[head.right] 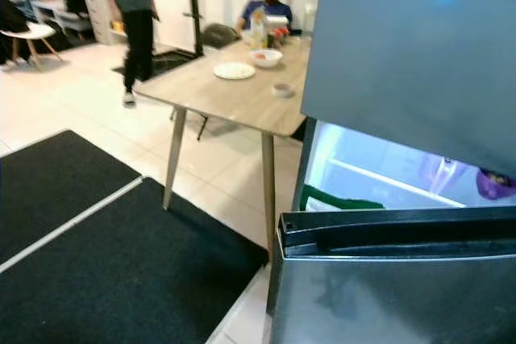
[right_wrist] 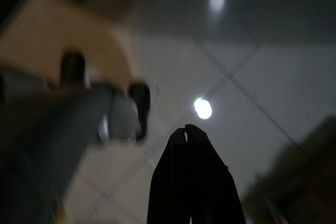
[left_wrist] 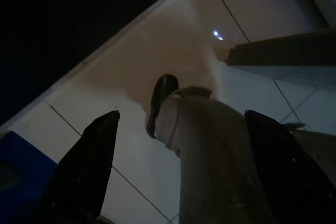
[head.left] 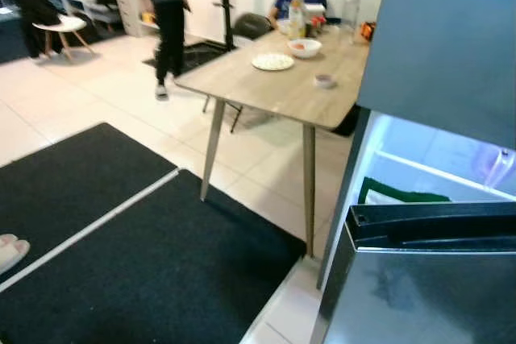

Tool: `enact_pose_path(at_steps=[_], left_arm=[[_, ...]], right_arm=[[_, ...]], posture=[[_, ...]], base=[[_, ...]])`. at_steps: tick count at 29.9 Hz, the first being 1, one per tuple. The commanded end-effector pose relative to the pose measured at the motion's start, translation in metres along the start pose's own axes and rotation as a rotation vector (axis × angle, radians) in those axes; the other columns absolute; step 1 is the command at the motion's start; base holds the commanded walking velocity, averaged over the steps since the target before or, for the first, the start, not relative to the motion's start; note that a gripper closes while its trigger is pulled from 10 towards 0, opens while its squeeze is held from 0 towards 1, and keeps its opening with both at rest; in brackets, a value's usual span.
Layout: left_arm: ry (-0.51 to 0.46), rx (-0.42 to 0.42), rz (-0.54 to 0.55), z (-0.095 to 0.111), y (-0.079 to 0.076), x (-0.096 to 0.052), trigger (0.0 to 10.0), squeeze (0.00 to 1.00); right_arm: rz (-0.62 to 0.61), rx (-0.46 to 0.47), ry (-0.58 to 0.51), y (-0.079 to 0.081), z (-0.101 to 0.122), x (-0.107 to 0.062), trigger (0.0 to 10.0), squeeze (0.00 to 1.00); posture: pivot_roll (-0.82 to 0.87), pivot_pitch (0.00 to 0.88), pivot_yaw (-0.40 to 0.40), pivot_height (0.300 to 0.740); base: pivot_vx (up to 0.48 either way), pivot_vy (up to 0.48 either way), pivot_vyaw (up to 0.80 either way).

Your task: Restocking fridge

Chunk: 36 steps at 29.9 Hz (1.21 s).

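We stand at the open fridge (head.right: pixel 387 167), at 3 o'clock in our head view, its lit shelf holding a green packet (head.right: pixel 339 199) that looks soft and light, best taken by its sides. At 12 o'clock a wooden table (head.left: pixel 274 86) carries a plate (head.left: pixel 272 61) and bowl (head.left: pixel 304 47). The left gripper (left_wrist: pixel 178 124) hangs released over floor tiles; the right gripper (right_wrist: pixel 187 129) hangs clenched, empty.

tall grey steel fridge (head.right: pixel 403 46), lit white inside; light wood-grain table (head.left: pixel 266 78); black floor mat (head.left: pixel 137 263), white stripe; cream tiles.
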<state>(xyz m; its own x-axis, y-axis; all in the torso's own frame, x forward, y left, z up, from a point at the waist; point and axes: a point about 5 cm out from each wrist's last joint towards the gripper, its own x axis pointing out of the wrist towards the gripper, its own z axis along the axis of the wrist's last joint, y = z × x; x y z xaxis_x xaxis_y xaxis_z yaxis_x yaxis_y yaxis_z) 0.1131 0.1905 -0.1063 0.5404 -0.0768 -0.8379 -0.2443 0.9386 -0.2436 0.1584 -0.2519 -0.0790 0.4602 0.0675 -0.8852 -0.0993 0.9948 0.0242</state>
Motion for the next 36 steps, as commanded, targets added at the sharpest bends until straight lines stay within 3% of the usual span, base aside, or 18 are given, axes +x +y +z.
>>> enact_pose_path(at_steps=[1, 2, 4, 6, 10, 12, 18, 20, 21, 23, 24, 25, 28, 30, 33, 36], left_arm=[[0.023, 0.002, 0.0, -0.007, -0.001, -0.001, 10.0, 0.0], [0.023, 0.002, 0.0, -0.007, -0.001, -0.001, 10.0, 0.0], [0.023, 0.002, -0.002, -0.007, -0.001, -0.001, 10.0, 0.0], [0.024, 0.002, -0.002, -0.007, -0.001, -0.001, 10.0, 0.0], [0.024, 0.001, -0.003, -0.008, -0.001, -0.001, 10.0, 0.0], [0.024, 0.001, -0.003, -0.008, -0.001, -0.001, 10.0, 0.0], [0.028, 0.0, -0.003, -0.011, -0.001, -0.002, 10.0, 0.0], [0.03, -0.001, -0.003, -0.013, 0.0, -0.003, 10.0, 0.0], [0.03, -0.001, -0.003, -0.013, 0.0, -0.003, 10.0, 0.0], [0.035, -0.002, -0.001, -0.015, 0.001, -0.004, 10.0, 0.0], [0.035, -0.002, -0.001, -0.015, 0.001, -0.004, 10.0, 0.0], [0.038, 0.0, 0.0, -0.018, 0.002, -0.005, 10.0, 0.0], [0.042, 0.002, 0.0, -0.02, 0.003, -0.006, 10.0, 0.0], [0.055, 0.01, 0.005, -0.027, 0.007, -0.01, 10.0, 0.0], [0.061, 0.012, 0.014, -0.034, 0.014, -0.015, 10.0, 0.0], [0.062, 0.013, 0.018, -0.037, 0.017, -0.017, 10.0, 0.0]], right_arm=[[0.024, 0.042, -0.064, 0.001, 0.01, 0.0, 10.0, 0.0], [0.024, 0.042, -0.064, 0.001, 0.01, 0.0, 10.0, 0.0], [0.124, 0.091, -0.207, 0.005, 0.042, 0.0, 10.0, 0.0], [0.169, 0.101, -0.259, 0.008, 0.054, 0.0, 10.0, 0.0], [0.334, 0.059, -0.393, 0.021, 0.093, -0.004, 10.0, 0.0], [0.361, 0.054, -0.416, 0.024, 0.1, -0.005, 10.0, 0.0], [0.464, 0.01, -0.675, 0.048, 0.175, -0.021, 10.0, 0.0], [0.467, -0.025, -0.74, 0.057, 0.197, -0.027, 10.0, 0.0], [0.467, -0.025, -0.74, 0.057, 0.197, -0.027, 10.0, 0.0], [0.453, -0.058, -0.815, 0.069, 0.226, -0.037, 10.0, 0.0], [0.453, -0.058, -0.815, 0.069, 0.226, -0.037, 10.0, 0.0], [0.449, -0.066, -0.86, 0.076, 0.242, -0.043, 10.0, 0.0], [0.446, -0.072, -0.888, 0.082, 0.254, -0.048, 10.0, 0.0], [0.409, -0.085, -0.947, 0.09, 0.28, -0.061, 10.0, 0.0], [0.338, -0.107, -0.983, 0.091, 0.298, -0.071, 10.0, 0.0], [0.28, -0.118, -0.987, 0.087, 0.301, -0.073, 10.0, 0.0]], posture=[[-0.14, 0.0, -0.017, 0.74], [-0.14, 0.0, -0.017, 0.74], [-0.14, 0.0, -0.017, 0.74], [-0.14, 0.0, -0.017, 0.74], [-0.14, 0.0, -0.019, 0.74], [-0.14, 0.0, -0.019, 0.74], [-0.14, 0.0, -0.02, 0.74], [-0.13, 0.005, -0.02, 0.74], [-0.13, 0.005, -0.02, 0.74], [-0.12, 0.024, -0.02, 0.74], [-0.12, 0.024, -0.02, 0.74], [-0.12, 0.04, -0.017, 0.74], [-0.12, 0.04, -0.017, 0.74], [-0.09, 0.07, -0.021, 0.74], [-0.06, 0.106, -0.028, 0.74], [-0.06, 0.115, -0.028, 0.74]], base=[[0.0, 0.0, 0.0], [0.0, 0.0, 0.0], [0.0, 0.0, 0.0], [0.0, 0.0, 0.0], [0.0, 0.0, 0.0], [0.0, 0.0, 0.0], [0.0, 0.0, 0.0], [0.0, 0.0, 0.0], [0.0, 0.0, 0.0], [0.0, 0.0, 0.0], [0.0, 0.0, 0.0], [0.0, 0.0, 0.0], [0.0, 0.0, 0.0], [0.0, 0.0, 0.0], [0.0, 0.0, 0.0], [0.0, 0.0, 0.0]])
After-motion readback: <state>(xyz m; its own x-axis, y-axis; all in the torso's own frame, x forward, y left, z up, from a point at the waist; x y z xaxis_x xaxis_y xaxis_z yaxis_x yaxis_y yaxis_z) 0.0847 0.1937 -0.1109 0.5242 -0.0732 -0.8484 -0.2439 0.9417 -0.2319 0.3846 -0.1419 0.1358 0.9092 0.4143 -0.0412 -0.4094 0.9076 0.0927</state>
